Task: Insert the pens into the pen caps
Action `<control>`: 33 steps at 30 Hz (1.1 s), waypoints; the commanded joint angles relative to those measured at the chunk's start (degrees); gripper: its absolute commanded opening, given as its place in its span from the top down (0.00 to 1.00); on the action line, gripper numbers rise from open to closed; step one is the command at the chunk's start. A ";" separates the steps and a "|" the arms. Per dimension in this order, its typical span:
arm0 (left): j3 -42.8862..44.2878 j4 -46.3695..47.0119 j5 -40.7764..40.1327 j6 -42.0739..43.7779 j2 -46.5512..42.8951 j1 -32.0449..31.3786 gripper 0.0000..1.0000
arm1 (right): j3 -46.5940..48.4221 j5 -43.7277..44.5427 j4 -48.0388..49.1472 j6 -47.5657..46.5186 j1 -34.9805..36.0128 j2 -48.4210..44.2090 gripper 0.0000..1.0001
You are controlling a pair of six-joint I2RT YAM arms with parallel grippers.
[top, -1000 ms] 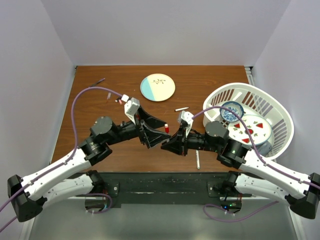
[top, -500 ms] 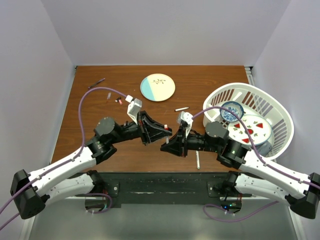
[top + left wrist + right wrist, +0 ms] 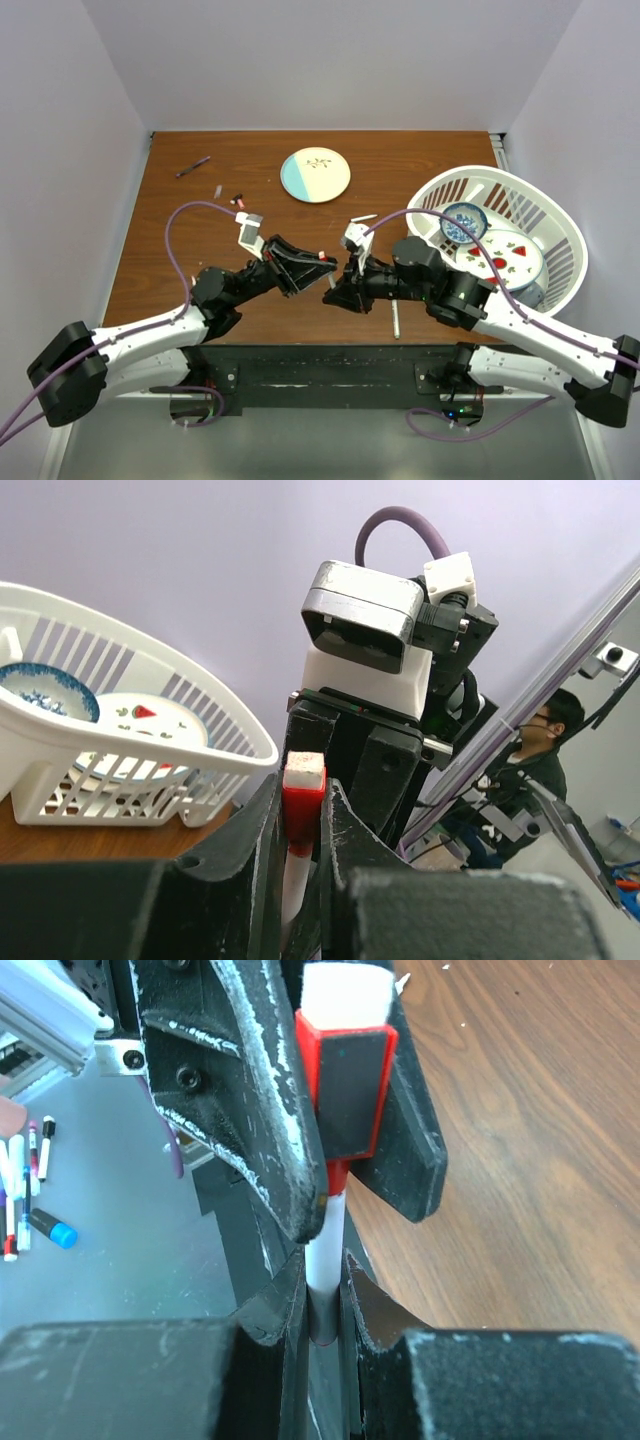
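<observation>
A white pen (image 3: pixel 325 1245) stands with its tip inside a red pen cap (image 3: pixel 345 1090), in the air over the table's middle. My left gripper (image 3: pixel 302 790) is shut on the red pen cap (image 3: pixel 302 798), and the white barrel (image 3: pixel 293 880) runs down between its fingers. My right gripper (image 3: pixel 325 1295) is shut on the pen's lower end. From above, the two grippers meet tip to tip at the cap (image 3: pixel 322 257). Loose pens lie on the table: a white one (image 3: pixel 363 217), another (image 3: pixel 395 320) and a dark purple one (image 3: pixel 193 166).
Small loose caps (image 3: pixel 238 199) lie at the back left. A round white and blue plate (image 3: pixel 315 174) sits at the back centre. A white basket (image 3: pixel 545 215) holding dishes stands at the right. Purple cables arch over both arms.
My left gripper has shut on the red cap, and the left arm has swung lower and nearer. The right arm has shifted a little left, still holding the pen.
</observation>
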 commanded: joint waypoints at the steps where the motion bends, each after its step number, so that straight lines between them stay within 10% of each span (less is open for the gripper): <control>1: -5.54 -2.98 11.11 -3.90 4.47 -6.45 1.00 | 12.19 10.65 19.80 -3.46 -2.41 0.66 1.00; 24: -10.64 14.88 11.64 -4.25 13.97 -14.01 1.00 | 25.55 -2.97 23.76 4.09 -14.79 10.68 1.00; 33: -1.52 -7.50 4.69 0.75 1.67 -11.21 1.00 | 13.48 -6.67 23.05 6.02 -14.89 7.00 1.00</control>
